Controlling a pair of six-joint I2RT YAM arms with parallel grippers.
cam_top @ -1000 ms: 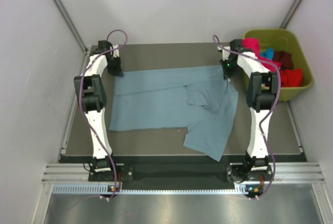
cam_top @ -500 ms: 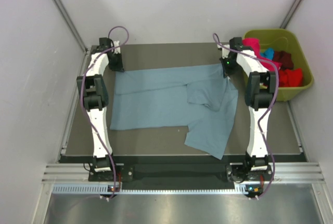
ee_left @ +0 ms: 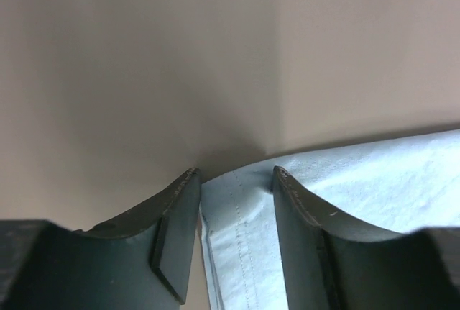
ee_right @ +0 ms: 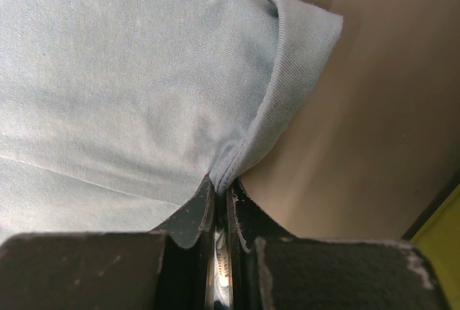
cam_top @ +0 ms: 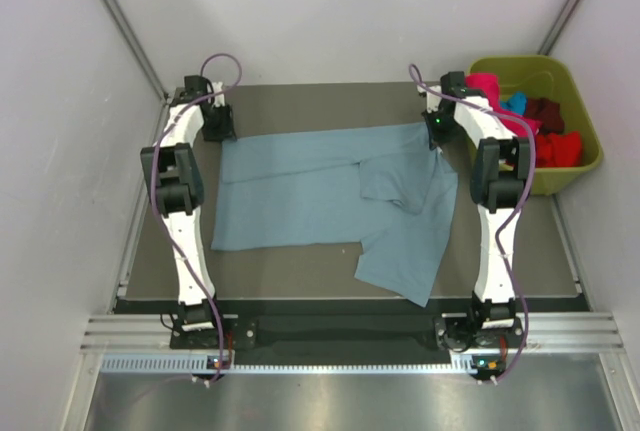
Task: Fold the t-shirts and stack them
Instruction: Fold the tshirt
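- Your left gripper (ee_left: 233,180), upper left of the top view, has its jaws parted. The shirt's hem corner lies between them, seemingly unpinched.
- The grey-blue t-shirt (cam_top: 300,191) spreads across mid-frame, its long axis running left to right between both arms.
- Your right gripper (ee_right: 221,188), upper right, is clamped on the shirt's corner there.

Robot lab cell, white panel walls (cam_top: 350,11), aluminium rail frame (cam_top: 340,329), left arm (cam_top: 190,251) and right arm (cam_top: 492,251) bolted at table (cam_top: 300,271) edge
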